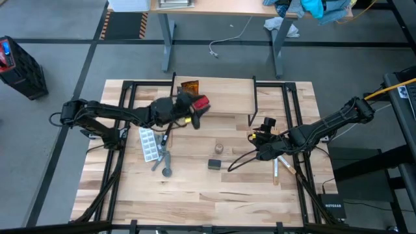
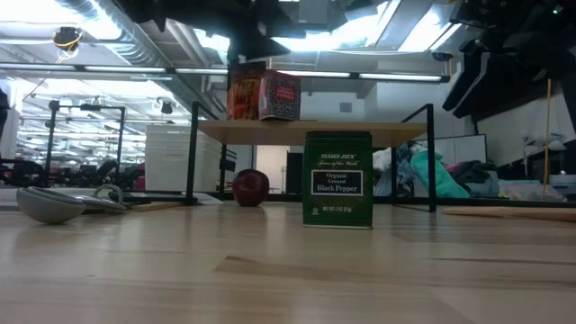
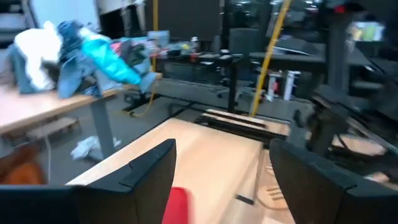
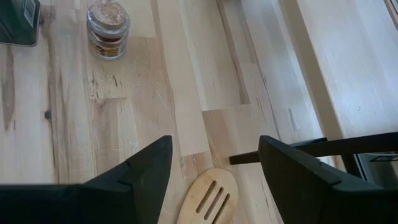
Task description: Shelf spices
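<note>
- My left gripper is over the shelf at the far side of the table, its fingers spread above a red box. The box is not gripped but already resting on the plank.
- In the low view the red box stands on the shelf just beside an orange packet.
- My right gripper hangs over the table's right side, fingers parted, holding nothing. A wooden slotted spatula lies beneath it.
- Not yet shelved: a dark pepper tin upright near the table's middle, and a small round jar close by it.
- Risk: if I pull my left fingers away crookedly, they could drag the red box and tip it or the packet off the narrow plank.
- Risk: my right arm reaching for the jar could nudge the tin, as they stand near each other.
- A white blister tray and a grey spoon-like tool lie on the table's left.
- The table is pale butcher-block wood. Beyond it is an open room with bright ceiling lights, grey floor, and a desk piled with clothes.
</note>
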Available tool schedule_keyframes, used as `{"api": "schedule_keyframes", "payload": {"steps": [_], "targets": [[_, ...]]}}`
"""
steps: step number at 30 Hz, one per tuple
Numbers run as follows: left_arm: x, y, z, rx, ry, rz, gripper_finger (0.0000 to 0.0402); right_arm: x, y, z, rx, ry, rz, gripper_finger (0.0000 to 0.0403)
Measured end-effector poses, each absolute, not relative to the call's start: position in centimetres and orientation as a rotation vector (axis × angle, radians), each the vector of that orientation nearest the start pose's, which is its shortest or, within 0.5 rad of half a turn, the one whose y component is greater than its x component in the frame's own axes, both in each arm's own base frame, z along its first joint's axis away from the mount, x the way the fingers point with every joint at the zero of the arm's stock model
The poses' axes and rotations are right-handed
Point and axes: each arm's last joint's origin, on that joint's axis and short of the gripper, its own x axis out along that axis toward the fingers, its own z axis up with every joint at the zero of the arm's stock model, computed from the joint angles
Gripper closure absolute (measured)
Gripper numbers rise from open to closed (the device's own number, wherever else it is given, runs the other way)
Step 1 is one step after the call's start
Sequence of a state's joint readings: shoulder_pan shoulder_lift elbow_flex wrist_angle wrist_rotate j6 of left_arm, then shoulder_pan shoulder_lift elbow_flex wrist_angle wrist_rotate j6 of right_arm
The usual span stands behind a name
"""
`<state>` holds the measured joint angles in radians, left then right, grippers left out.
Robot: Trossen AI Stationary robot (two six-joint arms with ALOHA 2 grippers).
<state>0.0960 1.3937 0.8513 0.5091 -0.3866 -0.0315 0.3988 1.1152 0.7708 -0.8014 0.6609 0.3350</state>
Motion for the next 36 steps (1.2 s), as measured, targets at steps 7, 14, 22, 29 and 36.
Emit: {"api": "schedule_keyframes", "payload": {"steps": [7,14,22,29,36], "targets": [[30.8,0.1,28.2,0.099,0.080,0.375,0.0206,18.4,5.8,23.2,-0.275,0.928,-0.390,0.0157],[30.5,-1.4,26.3,0.031,0.265,0.334,0.0302,18.4,5.8,23.2,-0.274,0.927,-0.390,0.0157],[30.4,-0.2,24.3,-0.013,0.402,0.426,0.0396,18.4,5.8,23.2,-0.275,0.927,-0.390,0.0157],[30.6,1.7,23.2,0.000,0.461,0.515,0.0399,18.4,5.8,23.2,-0.275,0.927,-0.390,0.0157],[30.5,3.7,23.0,-0.008,0.477,0.579,0.0400,18.4,5.8,23.2,-0.275,0.928,-0.390,0.0157]]}}
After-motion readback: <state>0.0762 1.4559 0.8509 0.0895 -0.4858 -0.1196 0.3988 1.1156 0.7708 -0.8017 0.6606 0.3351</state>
